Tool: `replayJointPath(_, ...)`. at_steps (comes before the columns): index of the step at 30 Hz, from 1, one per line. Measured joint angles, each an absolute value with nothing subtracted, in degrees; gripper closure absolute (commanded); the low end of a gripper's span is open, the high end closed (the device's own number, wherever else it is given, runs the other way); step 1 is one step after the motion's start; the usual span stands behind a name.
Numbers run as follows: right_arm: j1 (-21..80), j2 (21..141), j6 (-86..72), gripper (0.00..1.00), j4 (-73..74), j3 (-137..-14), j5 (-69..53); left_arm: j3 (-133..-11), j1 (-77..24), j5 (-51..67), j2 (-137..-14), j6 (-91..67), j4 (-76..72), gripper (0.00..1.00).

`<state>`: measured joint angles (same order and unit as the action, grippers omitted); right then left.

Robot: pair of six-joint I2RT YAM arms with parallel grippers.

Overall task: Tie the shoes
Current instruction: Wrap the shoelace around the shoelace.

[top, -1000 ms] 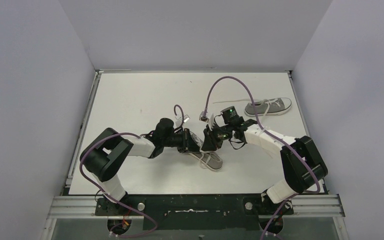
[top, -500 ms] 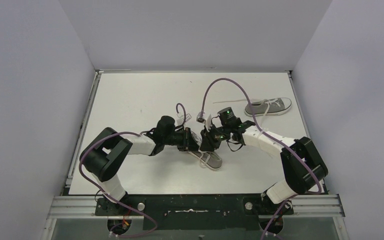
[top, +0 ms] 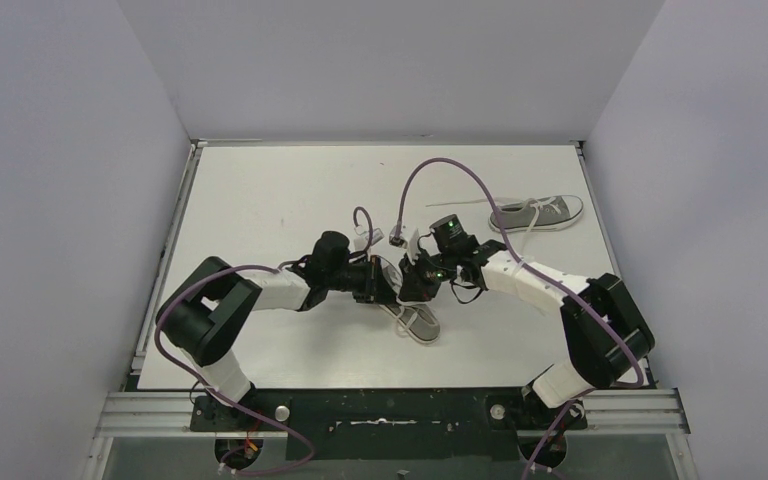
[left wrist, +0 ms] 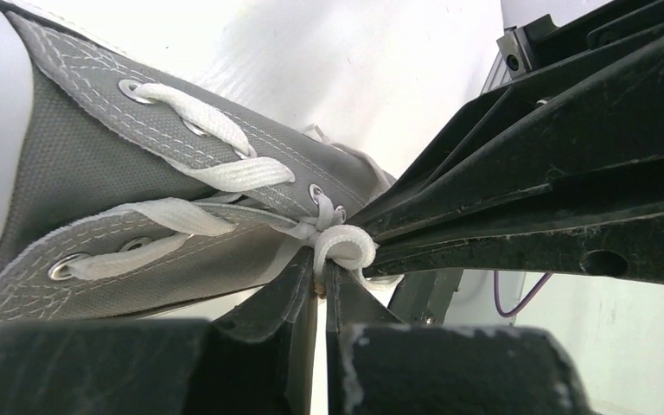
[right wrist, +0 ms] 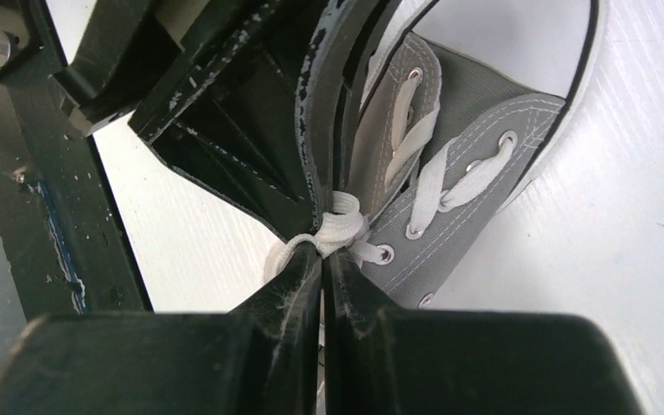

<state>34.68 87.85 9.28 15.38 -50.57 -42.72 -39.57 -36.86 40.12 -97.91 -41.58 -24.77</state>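
Item, left gripper [left wrist: 320, 285]: low over the table [top: 260, 190] at centre; jaws pressed together, nipping the lace [left wrist: 341, 246] at their tips; unchanged over the last second.

Item, near shoe [top: 420, 322]: grey canvas, lying under both grippers near the front middle; nudged slightly leftward; eyelet rows laced, no bow seen.

Item, right gripper [right wrist: 322, 255]: has travelled a little left to meet the left one tip to tip; jaws, lately part-spread, now closed on the same bunched bit of lace beside the top eyelets.

Item, far shoe [top: 537, 212]: at the back right, well apart, untouched; its laces trail loose.

Judgement: both arms now hold lace at one spot; a hand-over or crossing of strands appears in hand; tying is at an early stage.
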Motion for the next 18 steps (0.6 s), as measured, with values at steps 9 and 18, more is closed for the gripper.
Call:
replayJointPath(9, 38.59, 82.87, -2.22, 1.0, 25.02, -53.78, -27.57, -39.57, -36.77, 40.51, -95.72, -41.63, -25.26, 0.97)
replayJointPath(18, 42.39, 81.95, -13.52, 1.0, 30.37, -55.53, -14.72, -39.57, -36.58, 41.25, -95.33, -41.32, -25.28, 0.76)
